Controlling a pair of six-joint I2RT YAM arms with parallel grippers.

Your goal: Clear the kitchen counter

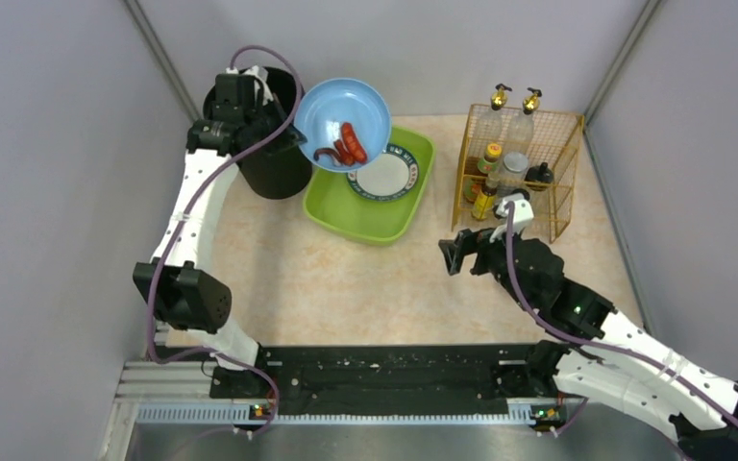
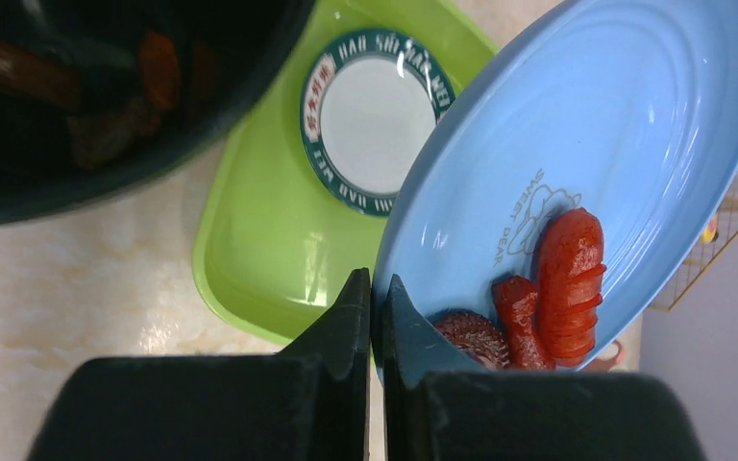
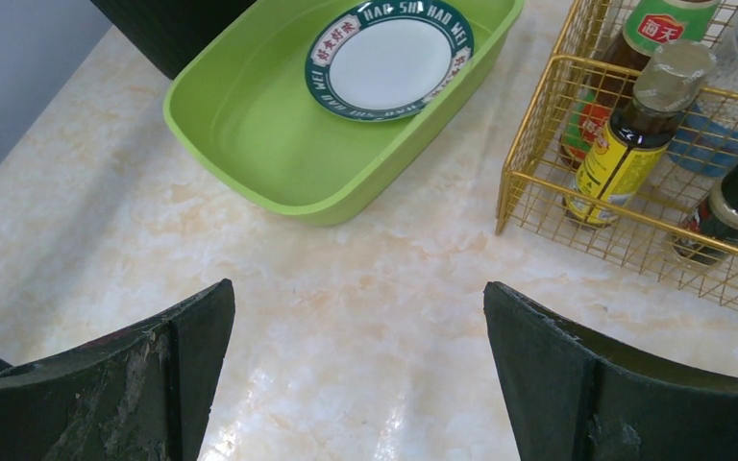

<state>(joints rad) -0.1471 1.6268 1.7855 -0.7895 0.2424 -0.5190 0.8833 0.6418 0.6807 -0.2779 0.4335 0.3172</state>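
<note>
Currently left gripper (image 2: 377, 288) pinches plate (image 2: 586, 125) rim, right gripper (image 3: 360, 375) spread; next move likely tips sausages (image 2: 567, 288) into bin (image 2: 106, 106) beside it.

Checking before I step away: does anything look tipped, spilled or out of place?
The round blue plate, pinched at its rim by the left gripper, hangs tilted beside the black bin, partly over the green rectangular tray; red sausage pieces bunch at its low edge. No spill shows on the marbled counter.
</note>
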